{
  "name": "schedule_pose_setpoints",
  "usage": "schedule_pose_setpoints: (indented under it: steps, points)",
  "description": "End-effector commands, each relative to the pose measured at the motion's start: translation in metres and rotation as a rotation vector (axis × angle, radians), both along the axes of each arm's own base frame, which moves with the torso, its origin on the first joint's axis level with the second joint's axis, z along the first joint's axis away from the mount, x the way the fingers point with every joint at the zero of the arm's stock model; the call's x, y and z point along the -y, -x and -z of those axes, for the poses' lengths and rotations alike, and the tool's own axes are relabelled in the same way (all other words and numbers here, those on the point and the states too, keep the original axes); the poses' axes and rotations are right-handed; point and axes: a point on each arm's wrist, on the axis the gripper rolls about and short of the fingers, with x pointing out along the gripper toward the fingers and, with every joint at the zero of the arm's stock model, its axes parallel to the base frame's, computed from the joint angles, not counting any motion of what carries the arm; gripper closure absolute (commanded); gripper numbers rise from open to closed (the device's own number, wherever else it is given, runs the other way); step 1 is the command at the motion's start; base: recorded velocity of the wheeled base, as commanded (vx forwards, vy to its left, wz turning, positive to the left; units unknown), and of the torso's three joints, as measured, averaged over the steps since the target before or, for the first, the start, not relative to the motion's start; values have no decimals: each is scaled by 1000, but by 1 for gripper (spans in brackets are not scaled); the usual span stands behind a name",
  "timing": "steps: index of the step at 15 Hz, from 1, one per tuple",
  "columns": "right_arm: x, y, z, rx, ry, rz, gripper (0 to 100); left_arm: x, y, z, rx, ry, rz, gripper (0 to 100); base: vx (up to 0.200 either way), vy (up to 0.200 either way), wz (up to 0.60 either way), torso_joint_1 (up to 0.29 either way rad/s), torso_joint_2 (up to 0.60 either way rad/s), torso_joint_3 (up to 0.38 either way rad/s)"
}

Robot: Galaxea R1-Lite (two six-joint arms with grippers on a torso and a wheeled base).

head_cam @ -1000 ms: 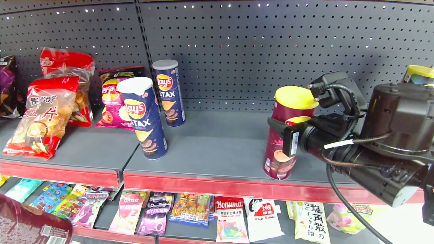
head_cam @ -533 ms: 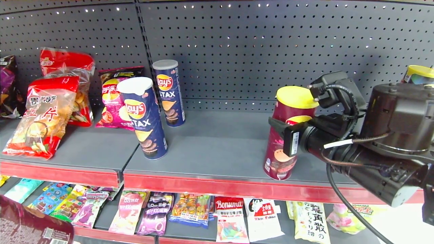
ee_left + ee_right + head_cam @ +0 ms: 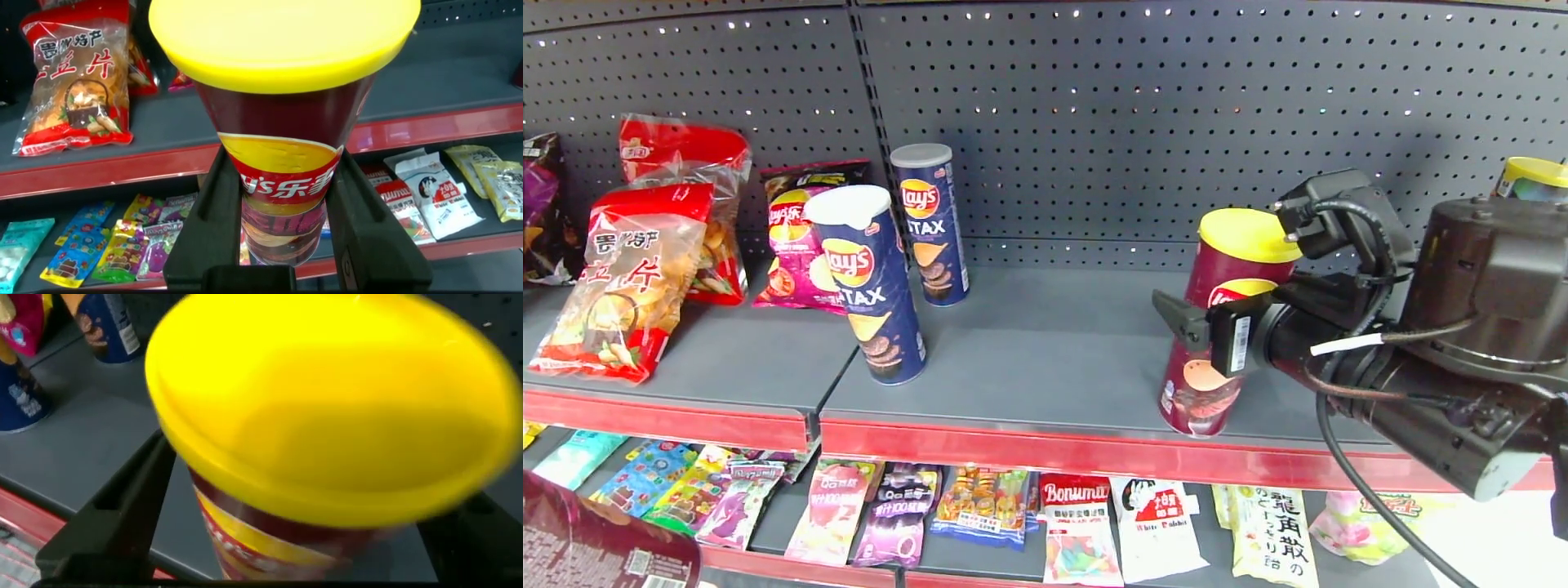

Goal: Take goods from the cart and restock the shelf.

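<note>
A maroon chip can (image 3: 1229, 269) with a yellow lid stands near the front edge of the grey shelf (image 3: 1045, 351), leaning slightly. My right gripper (image 3: 1225, 314) is open around its middle. The near finger (image 3: 1176, 314) stands a little off the can's side. The right wrist view has the lid (image 3: 327, 400) close up, with a gap between the can and each dark finger (image 3: 106, 523). My left gripper (image 3: 286, 204) is shut on a second maroon can (image 3: 282, 41) with a yellow lid, held upright in front of the shelves. That can's body (image 3: 596, 547) is at the lower left of the head view.
Two blue chip tubes (image 3: 870, 282) (image 3: 929, 222) stand mid-shelf, left of the right gripper. Red and pink snack bags (image 3: 621, 278) (image 3: 796, 245) lie further left. Another yellow-lidded can (image 3: 1531, 180) is at the far right. Small packets (image 3: 1078, 523) fill the lower shelf.
My right gripper's near finger has come off the maroon can and spread outward. The can's top has shifted slightly right. The left arm's can has barely moved.
</note>
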Motion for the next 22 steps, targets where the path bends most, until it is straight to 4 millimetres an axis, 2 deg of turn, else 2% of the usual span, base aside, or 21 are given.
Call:
schedule_pose_setpoints:
  steps: [1, 3, 6, 9, 10, 13, 15, 16, 18, 22]
  points:
    - [13, 15, -11, 33, -29, 9, 0, 0, -1, -1, -2, 0, 1, 100, 0, 0, 0, 0, 0, 0]
    - [31, 34, -7, 35, -27, 0, 0, 0, -1, -2, -2, 0, 4, 100, 0, 0, 0, 0, 0, 0]
    - [42, 63, -8, 56, -49, -74, 0, 0, -1, -2, -2, 0, 4, 100, 0, 0, 0, 0, 0, 0]
    - [55, 85, 6, 41, -34, -154, 0, 0, -1, -2, -2, 0, 4, 100, 0, 0, 0, 0, 0, 0]
    - [66, 92, 16, 38, 3, -145, 0, 0, -1, -2, -2, 0, 5, 100, 0, 0, 0, 0, 0, 0]
    - [109, 98, 30, 67, 68, 42, 0, 0, -2, -2, -7, 0, 5, 100, 0, 0, 0, 0, 0, 0]
    - [138, 104, 30, 115, 112, 225, 0, 0, -4, -2, -19, -1, 2, 100, 0, 0, 0, 0, 0, 0]
    - [152, 113, 35, 118, 145, 287, 0, 0, -6, -3, -27, -5, 1, 100, 0, 0, 0, 0, 0, 0]
    - [167, 134, 37, 121, 147, 357, 0, 0, -8, -5, -20, -56, 4, 100, 0, 0, 0, 0, 0, 0]
    - [184, 188, 55, 21, 198, 364, 0, 0, -12, -13, -23, -74, 26, 100, 0, 0, 0, 0, 0, 0]
